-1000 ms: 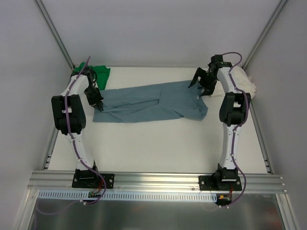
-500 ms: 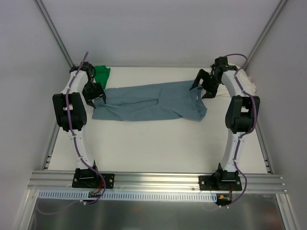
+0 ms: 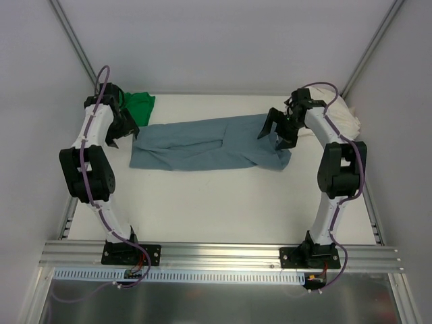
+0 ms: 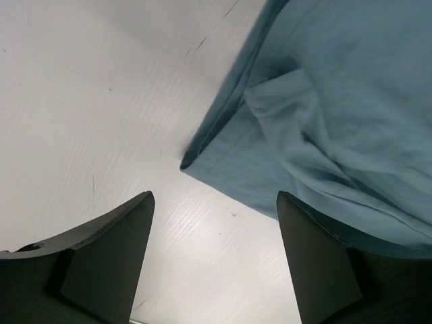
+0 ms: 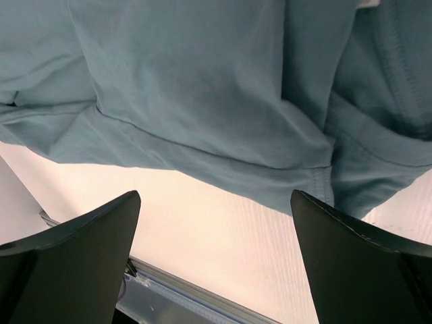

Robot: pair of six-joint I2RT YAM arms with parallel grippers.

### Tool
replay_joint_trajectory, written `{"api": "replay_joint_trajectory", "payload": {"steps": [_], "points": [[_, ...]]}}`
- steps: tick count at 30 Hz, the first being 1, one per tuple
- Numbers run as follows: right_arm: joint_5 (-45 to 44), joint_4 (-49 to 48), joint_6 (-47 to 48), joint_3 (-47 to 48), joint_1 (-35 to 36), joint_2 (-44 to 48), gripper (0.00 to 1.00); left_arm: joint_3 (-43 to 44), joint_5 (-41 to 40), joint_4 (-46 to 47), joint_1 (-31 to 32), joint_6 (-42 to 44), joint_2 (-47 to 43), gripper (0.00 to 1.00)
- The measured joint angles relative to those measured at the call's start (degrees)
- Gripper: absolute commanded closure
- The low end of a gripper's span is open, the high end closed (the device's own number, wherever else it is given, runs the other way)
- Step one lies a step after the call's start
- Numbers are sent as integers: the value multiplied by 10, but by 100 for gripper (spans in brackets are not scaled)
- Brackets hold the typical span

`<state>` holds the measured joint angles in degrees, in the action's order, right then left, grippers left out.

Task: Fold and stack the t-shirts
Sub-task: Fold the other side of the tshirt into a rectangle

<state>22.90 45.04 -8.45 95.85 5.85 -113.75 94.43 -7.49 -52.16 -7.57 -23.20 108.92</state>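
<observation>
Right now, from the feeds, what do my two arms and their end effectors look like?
Both match. The left arm and right arm have slim white links, bulky black joint housings and a purple cable running along each. Black base plates bolt them to an aluminium rail. The left end effector and right end effector are black, each with two broad wedge-shaped fingers. No markings show.

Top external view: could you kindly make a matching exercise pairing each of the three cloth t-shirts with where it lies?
Column one:
1. dusty blue-grey cloth t-shirt
2. bright green cloth t-shirt
3. cream-white cloth t-shirt

Column two:
A. bunched at the far left
B. bunched at the far right
C. spread out in the middle

Pairs: 1-C; 2-A; 3-B
</observation>
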Motion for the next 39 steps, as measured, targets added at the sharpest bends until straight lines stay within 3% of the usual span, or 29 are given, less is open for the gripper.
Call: {"api": "replay_joint_trajectory", "payload": {"steps": [5,12,19,29,39], "points": [[1,-4,1,-26,16,14,0,-7,28,40,0,2,-42,26],[1,-6,2,-39,16,37,0,-45,121,74,0,0,-12,28],[1,-8,11,-42,16,42,1,-145,207,159,0,-38,-2,31],[14,-13,14,-56,16,42,0,-205,171,252,0,-78,-51,32],[29,-20,14,-56,15,42,1,-211,112,293,0,-80,-85,34]]}}
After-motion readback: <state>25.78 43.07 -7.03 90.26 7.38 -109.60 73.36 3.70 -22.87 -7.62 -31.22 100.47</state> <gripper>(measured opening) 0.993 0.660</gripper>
